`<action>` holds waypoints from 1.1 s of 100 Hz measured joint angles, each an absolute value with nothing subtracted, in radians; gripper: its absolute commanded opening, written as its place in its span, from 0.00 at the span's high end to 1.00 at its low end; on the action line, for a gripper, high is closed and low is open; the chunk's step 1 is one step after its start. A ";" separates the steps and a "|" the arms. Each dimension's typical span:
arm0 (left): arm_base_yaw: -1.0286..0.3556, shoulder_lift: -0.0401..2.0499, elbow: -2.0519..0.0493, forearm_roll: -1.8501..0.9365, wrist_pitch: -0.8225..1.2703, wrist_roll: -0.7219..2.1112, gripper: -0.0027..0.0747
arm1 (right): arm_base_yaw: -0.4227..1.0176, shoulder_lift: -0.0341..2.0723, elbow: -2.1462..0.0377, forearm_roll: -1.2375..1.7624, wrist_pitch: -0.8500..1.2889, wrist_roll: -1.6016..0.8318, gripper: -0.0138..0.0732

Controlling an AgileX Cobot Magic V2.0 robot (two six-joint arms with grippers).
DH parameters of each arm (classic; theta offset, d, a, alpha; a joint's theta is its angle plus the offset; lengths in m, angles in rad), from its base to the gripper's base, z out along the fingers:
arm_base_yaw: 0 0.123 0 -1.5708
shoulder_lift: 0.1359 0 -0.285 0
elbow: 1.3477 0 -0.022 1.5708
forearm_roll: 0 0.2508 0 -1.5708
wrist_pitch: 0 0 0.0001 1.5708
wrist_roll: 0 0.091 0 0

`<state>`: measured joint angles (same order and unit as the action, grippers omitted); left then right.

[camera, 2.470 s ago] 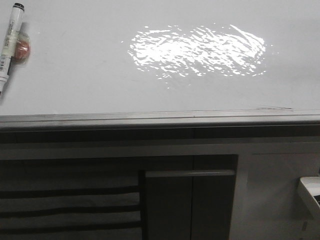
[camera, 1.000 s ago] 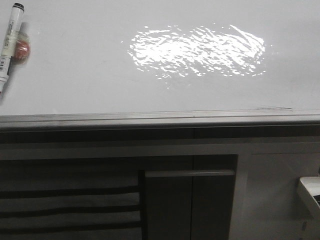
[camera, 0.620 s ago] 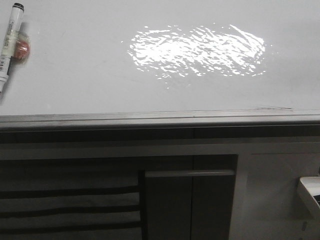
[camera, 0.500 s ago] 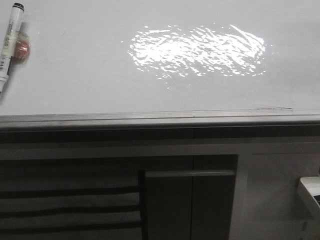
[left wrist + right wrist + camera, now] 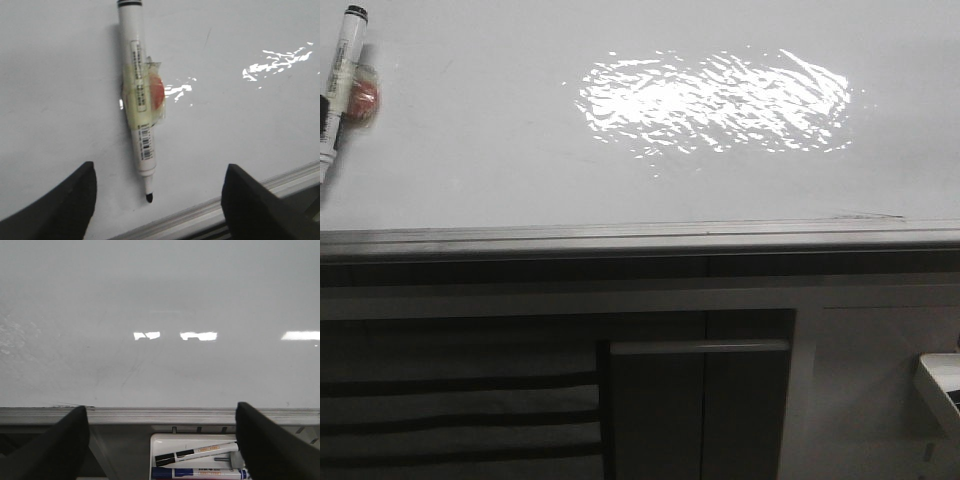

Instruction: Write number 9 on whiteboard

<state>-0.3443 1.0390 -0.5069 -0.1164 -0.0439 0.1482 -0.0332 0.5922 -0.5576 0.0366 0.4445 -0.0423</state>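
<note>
While the whiteboard (image 5: pixel 470 150) lies glossy and glare-patched, no number 9 visible on it, uncapped marker (image 5: pixel 138 100) with unreadable barcode label near its frame; left gripper (image 5: pixel 157 200) spread wide astride the marker tip; right gripper (image 5: pixel 162 440) spread too, marker tray (image 5: pixel 195 460) below the frame

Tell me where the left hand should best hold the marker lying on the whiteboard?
Probably the bare white barrel of the marker, between the taped orange lump and the black tip. It lies flat on the whiteboard, so come straight above, fingers closing across its width.
</note>
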 measured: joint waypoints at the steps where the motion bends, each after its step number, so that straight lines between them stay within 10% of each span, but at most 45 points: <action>1: -0.347 1.045 -0.507 -0.115 -0.057 0.150 0.44 | -0.033 0.592 -0.558 0.037 0.445 -0.042 0.23; 110: -0.353 1.322 -0.517 -0.105 -0.374 0.156 0.97 | -0.033 0.592 -0.558 0.037 0.443 -0.042 0.23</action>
<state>-0.3533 1.3217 -0.5168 -0.1055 -0.3742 0.1560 -0.0332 0.5922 -0.5576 0.0366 0.4430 -0.0423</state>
